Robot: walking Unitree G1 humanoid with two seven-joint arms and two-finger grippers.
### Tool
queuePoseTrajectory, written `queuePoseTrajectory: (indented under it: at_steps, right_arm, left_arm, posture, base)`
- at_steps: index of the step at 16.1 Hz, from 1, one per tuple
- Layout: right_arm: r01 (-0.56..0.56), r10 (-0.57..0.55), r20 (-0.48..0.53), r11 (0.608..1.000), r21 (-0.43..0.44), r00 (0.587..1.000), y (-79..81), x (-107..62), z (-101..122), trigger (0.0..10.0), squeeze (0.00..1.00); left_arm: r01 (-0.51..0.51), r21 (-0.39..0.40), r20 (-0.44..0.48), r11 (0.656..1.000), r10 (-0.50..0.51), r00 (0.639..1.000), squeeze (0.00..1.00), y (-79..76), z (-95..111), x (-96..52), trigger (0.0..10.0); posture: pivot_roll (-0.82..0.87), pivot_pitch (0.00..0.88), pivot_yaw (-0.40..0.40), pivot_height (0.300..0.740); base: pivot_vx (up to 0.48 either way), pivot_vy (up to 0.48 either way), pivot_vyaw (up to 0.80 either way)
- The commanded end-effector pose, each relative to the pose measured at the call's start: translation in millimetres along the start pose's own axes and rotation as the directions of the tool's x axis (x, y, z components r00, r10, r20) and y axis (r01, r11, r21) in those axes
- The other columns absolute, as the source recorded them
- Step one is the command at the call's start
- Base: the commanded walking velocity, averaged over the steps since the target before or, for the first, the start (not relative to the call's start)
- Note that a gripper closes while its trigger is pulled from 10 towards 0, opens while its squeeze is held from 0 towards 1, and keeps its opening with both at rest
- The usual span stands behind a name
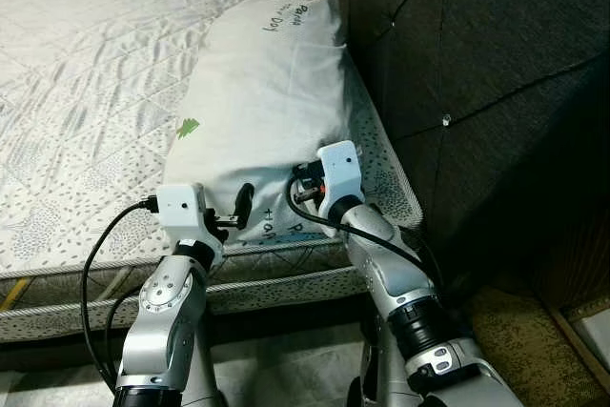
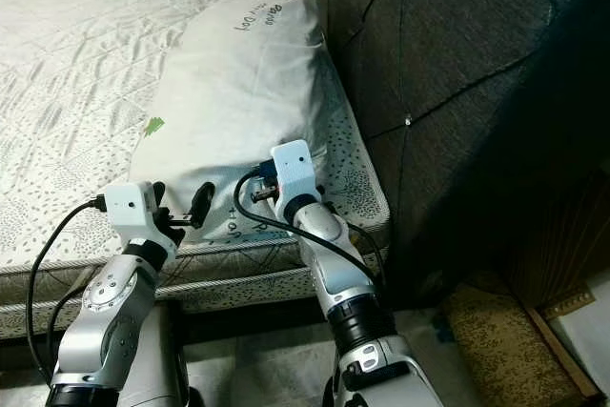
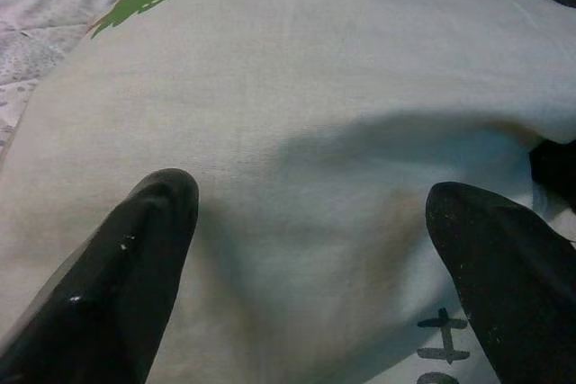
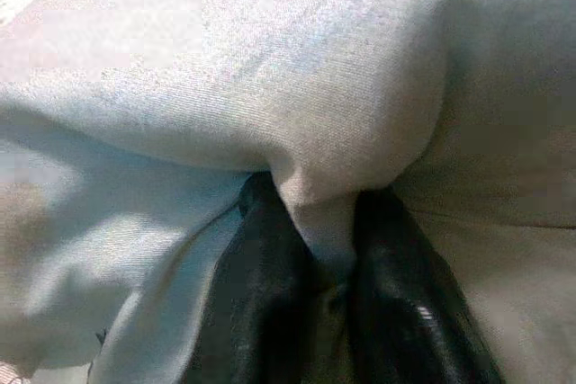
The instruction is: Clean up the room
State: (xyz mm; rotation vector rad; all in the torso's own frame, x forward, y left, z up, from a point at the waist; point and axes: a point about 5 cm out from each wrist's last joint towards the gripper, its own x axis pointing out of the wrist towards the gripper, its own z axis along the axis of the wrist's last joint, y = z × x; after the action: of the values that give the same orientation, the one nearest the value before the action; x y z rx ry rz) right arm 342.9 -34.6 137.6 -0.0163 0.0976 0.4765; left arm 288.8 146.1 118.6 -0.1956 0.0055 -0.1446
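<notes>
The pillow [image 1: 262, 92] lies lengthwise along the mattress [image 1: 86, 92] edge; right gripper [image 4: 315, 249] pinches its near end, left gripper [image 3: 306, 249] spread wide.

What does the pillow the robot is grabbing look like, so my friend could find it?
Look at the big bed with the quilted, speckled mattress, beside the dark padded headboard. Along the edge next to the headboard lies a long white pillow; the right gripper pinches a fold of it, and the open left gripper hovers just off it. It has a small green leaf print and dark writing on its ends.
</notes>
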Motion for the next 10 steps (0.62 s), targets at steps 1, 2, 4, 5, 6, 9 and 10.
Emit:
queuePoseTrajectory:
  at_steps: [1,2,4,5,6,9,10]
  right_arm:
    - [-0.021,0.021,0.024,1.0,0.009,0.999,4.7,3.8,7,0.0,0.0]
    - [-0.013,0.013,0.026,1.0,0.017,1.0,3.2,3.9,7,0.0,0.0]
    - [0.003,-0.004,0.023,0.999,0.043,1.0,0.8,4.1,5,0.0,0.0]
    - [0.012,-0.013,0.018,0.998,0.066,1.0,-0.8,4.1,4,0.0,0.0]
    - [0.018,-0.019,0.009,0.995,0.099,1.0,-2.8,4.1,1,0.0,0.0]
    - [0.098,-0.1,0.019,0.99,0.104,0.995,-26.5,6.8,8,0.0,0.0]
    - [0.132,-0.136,0.035,0.987,0.093,0.99,-37.6,7.4,13,0.0,0.0]
  left_arm:
    - [0.001,0.007,0.005,1.0,-0.001,1.0,0.0,-0.4,1,-0.1,10.0]
    - [0.001,0.007,0.007,1.0,-0.001,1.0,0.0,-0.7,1,-0.1,10.0]
    - [-0.001,0.006,0.008,1.0,0.001,1.0,0.0,-0.7,2,0.0,10.0]
    - [-0.003,0.006,0.009,1.0,0.003,1.0,0.0,-0.7,2,0.1,10.0]
    - [-0.004,0.005,0.009,1.0,0.004,1.0,0.0,-0.6,2,0.1,10.0]
    - [-0.006,0.005,0.009,1.0,0.006,1.0,0.0,0.1,2,0.0,10.0]
    - [-0.007,0.004,0.009,1.0,0.007,1.0,0.0,-0.1,2,0.2,10.0]
  posture:
    - [0.0,0.09,-0.04,0.503]
    - [0.0,0.091,-0.04,0.503]
    - [0.0,0.094,-0.041,0.503]
    - [0.0,0.097,-0.04,0.503]
    - [0.0,0.097,-0.04,0.503]
    - [0.0,0.1,-0.04,0.503]
    - [0.0,0.101,-0.04,0.503]
  base:
    - [0.0,0.0,0.0]
    - [0.0,0.0,0.0]
    - [0.0,0.0,0.0]
    - [0.0,0.0,0.0]
    - [0.0,0.0,0.0]
    - [0.0,0.0,0.0]
    - [0.0,0.0,0.0]
